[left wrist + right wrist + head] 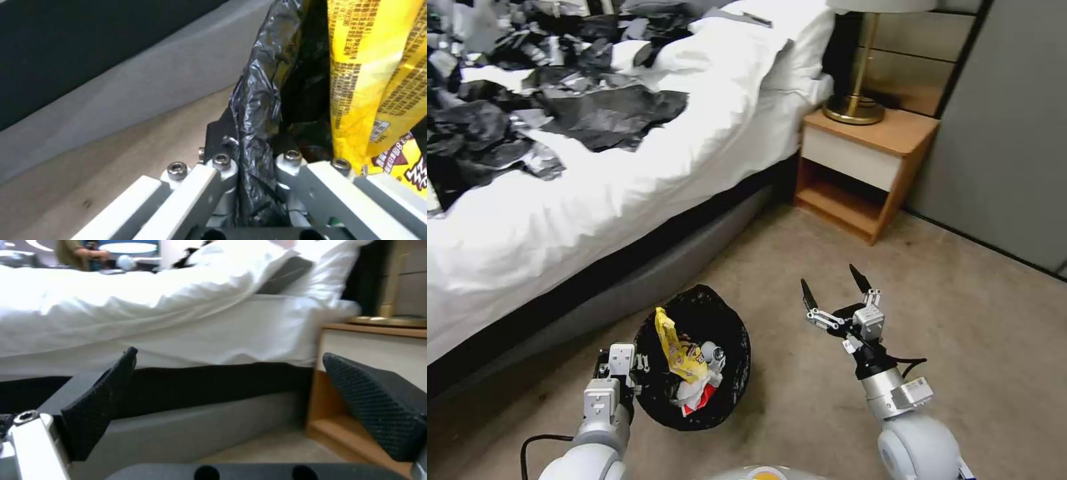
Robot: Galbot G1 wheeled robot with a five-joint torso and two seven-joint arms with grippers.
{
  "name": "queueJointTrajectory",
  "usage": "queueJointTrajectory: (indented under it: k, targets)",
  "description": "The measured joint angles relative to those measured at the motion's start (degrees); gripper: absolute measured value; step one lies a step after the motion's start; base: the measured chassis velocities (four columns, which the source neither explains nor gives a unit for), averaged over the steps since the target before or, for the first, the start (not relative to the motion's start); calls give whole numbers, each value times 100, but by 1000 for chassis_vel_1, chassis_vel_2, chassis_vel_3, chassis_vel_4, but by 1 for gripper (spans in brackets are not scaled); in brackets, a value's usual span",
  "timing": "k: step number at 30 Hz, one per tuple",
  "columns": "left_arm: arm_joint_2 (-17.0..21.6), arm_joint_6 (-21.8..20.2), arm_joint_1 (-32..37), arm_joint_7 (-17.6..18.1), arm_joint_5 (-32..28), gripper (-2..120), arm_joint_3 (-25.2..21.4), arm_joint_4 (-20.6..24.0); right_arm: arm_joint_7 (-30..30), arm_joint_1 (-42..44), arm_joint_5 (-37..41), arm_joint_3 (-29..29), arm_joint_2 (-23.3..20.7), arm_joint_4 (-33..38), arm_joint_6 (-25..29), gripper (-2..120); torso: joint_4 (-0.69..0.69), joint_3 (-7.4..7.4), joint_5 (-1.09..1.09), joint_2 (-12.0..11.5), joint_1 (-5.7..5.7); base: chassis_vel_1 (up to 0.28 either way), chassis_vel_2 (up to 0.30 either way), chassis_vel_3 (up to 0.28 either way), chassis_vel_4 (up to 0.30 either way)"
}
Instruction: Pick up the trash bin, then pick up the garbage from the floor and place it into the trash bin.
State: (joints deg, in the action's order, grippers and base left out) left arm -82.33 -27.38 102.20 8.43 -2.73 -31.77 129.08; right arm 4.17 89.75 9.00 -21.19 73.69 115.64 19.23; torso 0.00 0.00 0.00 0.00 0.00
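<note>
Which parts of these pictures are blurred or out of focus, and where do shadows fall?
Left wrist view: the yellow wrapper is soft, very near the lens. Right wrist view: the background is blurred. Head view: a shadow lies under the bed.

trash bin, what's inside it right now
Inside the trash bin: a yellow snack wrapper standing up, white crumpled paper, a red scrap, a small bottle. Anything underneath is covered.

Left tool (627,373) at the rim of the trash bin (730,393), fingers hidden. Bin is held by its rim beside the bed (627,180), holding a yellow wrapper (675,347) and other garbage. Right tool (834,288) spread wide, empty, above bare carpet, nightstand (887,143) beyond.
</note>
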Motion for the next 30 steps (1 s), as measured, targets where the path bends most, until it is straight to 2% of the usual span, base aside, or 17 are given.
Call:
queueJointTrajectory:
  k: [17, 30]
  targets:
    - [-22, -19, 126, -12, 24, 3, 18, 114, 49, -2, -96, 179, 43, -37, -4, 100, 0, 0, 0, 0, 0, 128, 127, 130, 121]
    - [-49, -22, 138, -24, 52, 3, 31, 140, 8, -117, -75, 439, 45, 121, -308, 100, 0, 0, 0, 0, 0, 117, 130, 130, 129]
